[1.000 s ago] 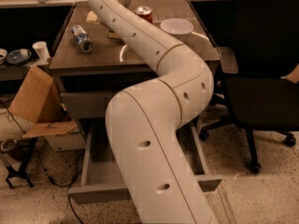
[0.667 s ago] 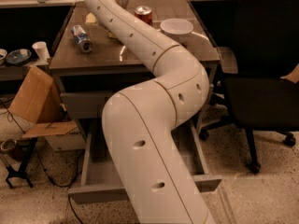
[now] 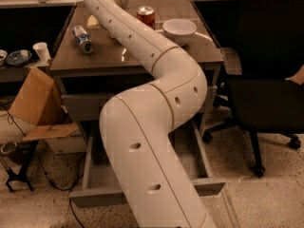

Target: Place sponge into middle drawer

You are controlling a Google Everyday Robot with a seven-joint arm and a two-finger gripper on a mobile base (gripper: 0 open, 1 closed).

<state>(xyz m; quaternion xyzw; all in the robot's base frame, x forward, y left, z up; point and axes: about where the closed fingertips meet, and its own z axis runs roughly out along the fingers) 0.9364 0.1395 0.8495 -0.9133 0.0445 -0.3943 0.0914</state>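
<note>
My arm reaches up from the bottom of the camera view and over the table. My gripper (image 3: 95, 22) is at its far end, above the table's back left, and is almost wholly hidden behind the wrist. A pale yellowish piece shows at the arm's left edge there. I cannot tell whether it is the sponge or part of the gripper. The middle drawer (image 3: 212, 186) is pulled out wide open below the table, and the arm covers much of it. The grey drawer above it (image 3: 80, 106) is shut.
On the table (image 3: 209, 56) are a red soda can (image 3: 146, 16) standing upright, a can (image 3: 83, 38) lying on its side at the left and a white bowl (image 3: 179, 30). A black office chair (image 3: 270, 80) stands at the right. A cardboard box (image 3: 33, 99) and cables are at the left.
The arm's lower links have shifted a little to the left. The wrist stays over the back left of the table, and the drawer stays open.
</note>
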